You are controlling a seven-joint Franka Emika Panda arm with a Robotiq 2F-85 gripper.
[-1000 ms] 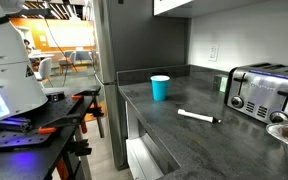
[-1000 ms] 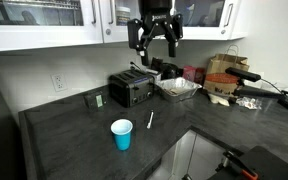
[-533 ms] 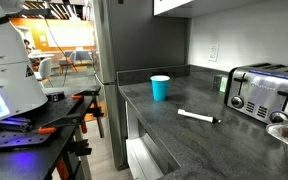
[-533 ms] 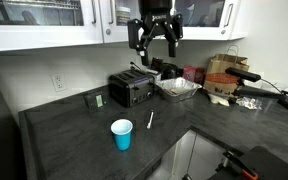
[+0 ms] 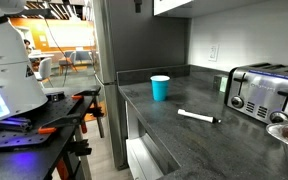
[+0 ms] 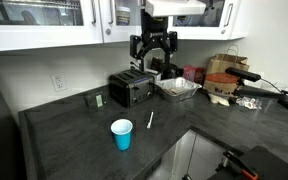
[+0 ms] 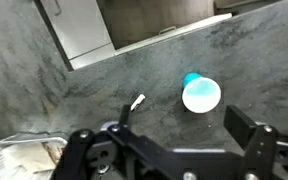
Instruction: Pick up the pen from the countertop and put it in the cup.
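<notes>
The hand (image 6: 154,62) hangs high up over the worktop (image 6: 64,140), above the cup and the pen. Its two fingers are spread wide apart and it holds nothing. The pen (image 6: 149,120) lies flat on the worktop, all by itself. The blue cup (image 6: 122,134) stands upright near it. In an exterior view the pen is at about 1 o'clock from the cup. In the wrist view the pen (image 7: 136,102) is at 9 o'clock from the cup (image 7: 201,95), not touching it.
</notes>
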